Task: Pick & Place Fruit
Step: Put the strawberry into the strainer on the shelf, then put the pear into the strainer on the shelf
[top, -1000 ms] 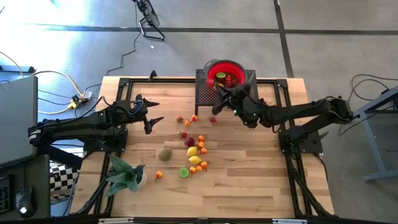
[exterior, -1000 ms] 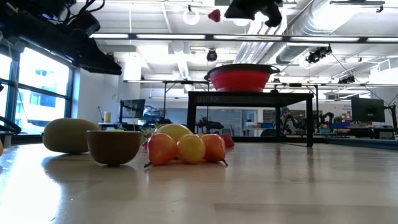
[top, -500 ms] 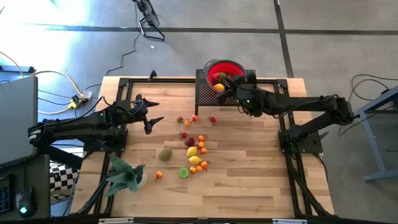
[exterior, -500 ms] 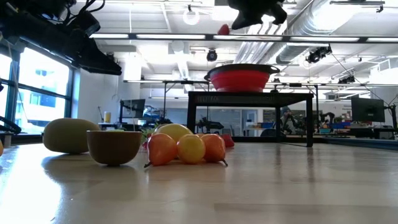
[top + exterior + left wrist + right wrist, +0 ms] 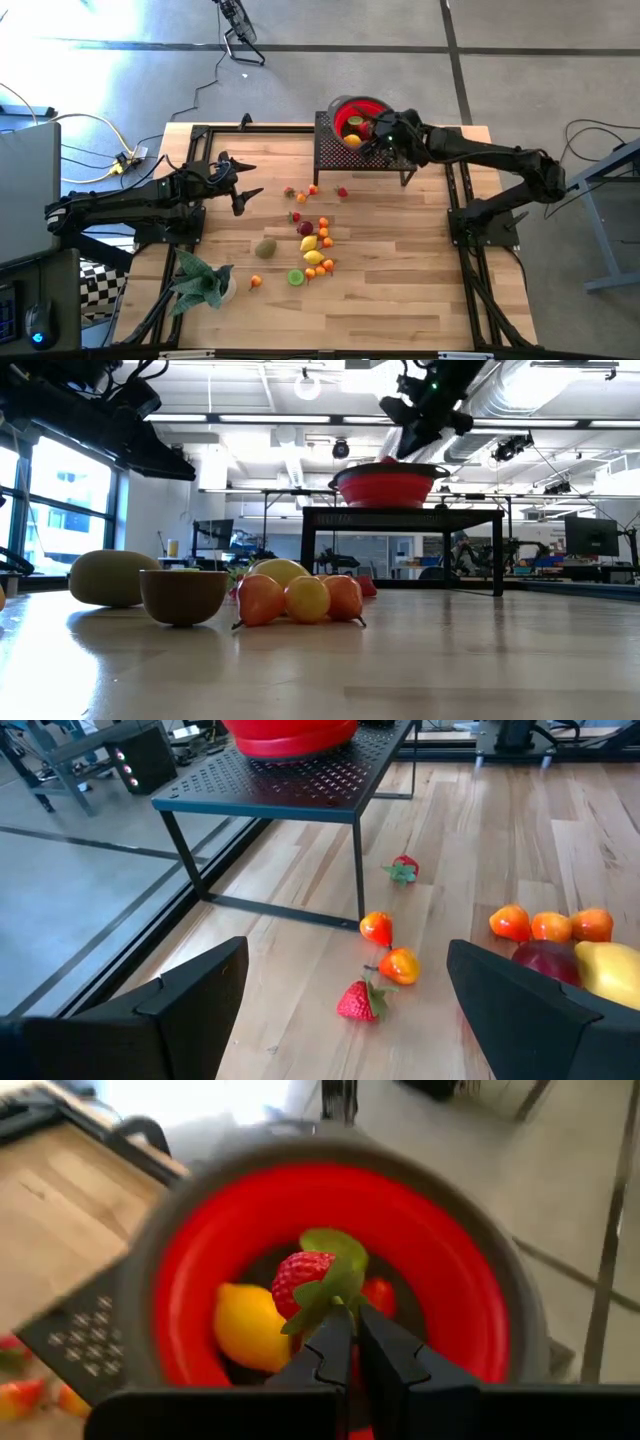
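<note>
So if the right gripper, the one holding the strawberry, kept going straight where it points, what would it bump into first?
Probably the inside of the red bowl. The right gripper, shut on the strawberry by its leaves, points down into it, beside a lemon. Depth is hard to judge.

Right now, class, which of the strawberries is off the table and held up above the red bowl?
The strawberry pinched by its green leaves in the right gripper's shut fingers, hanging over the red bowl. The other strawberries lie on the wooden table.

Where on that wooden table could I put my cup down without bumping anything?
The table's near right part, right of the fruit cluster, is bare wood. The middle is crowded with fruit.
</note>
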`<state>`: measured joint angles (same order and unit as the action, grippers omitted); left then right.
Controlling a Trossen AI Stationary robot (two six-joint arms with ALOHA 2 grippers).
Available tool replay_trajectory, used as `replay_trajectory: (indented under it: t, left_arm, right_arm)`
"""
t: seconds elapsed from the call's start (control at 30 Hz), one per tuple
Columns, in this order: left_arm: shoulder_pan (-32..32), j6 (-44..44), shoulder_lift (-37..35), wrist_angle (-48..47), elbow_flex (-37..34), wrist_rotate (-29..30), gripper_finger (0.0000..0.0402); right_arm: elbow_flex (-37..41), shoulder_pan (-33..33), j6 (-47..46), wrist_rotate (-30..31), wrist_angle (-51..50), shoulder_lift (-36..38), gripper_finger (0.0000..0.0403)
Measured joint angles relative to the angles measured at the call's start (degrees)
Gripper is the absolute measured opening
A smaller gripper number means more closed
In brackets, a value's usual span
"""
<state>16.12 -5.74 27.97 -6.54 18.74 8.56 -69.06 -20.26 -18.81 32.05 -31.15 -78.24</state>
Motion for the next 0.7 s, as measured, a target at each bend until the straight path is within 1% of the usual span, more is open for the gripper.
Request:
replay_trajectory:
  t: [0.13,0.23,0.33,0.43,0.7]
  left_arm:
    - [0.0,0.01,0.0,0.01,0.0,0.0,0.0337]
    - [0.0,0.0,0.0,0.01,0.0,0.0,0.0337]
    - [0.0,0.0,0.01,-0.01,0.0,0.0,0.0337]
    - [0.0,0.0,0.01,0.01,0.0,0.0,0.0337]
    - [0.0,0.02,0.01,0.01,0.0,0.0,0.0337]
  right_arm:
    - [-0.02,-2.56,1.07,-3.71,-2.2,0.04,0.0004]
    - [-0.02,-3.47,2.54,-3.84,-2.12,0.02,0.0005]
    - [-0.02,-4.21,4.26,-3.96,-2.07,0.02,0.0019]
    - [-0.02,-4.36,5.4,-3.98,-2.08,0.02,0.0047]
    - [-0.02,-3.8,5.08,-3.93,-1.71,0.09,0.0141]
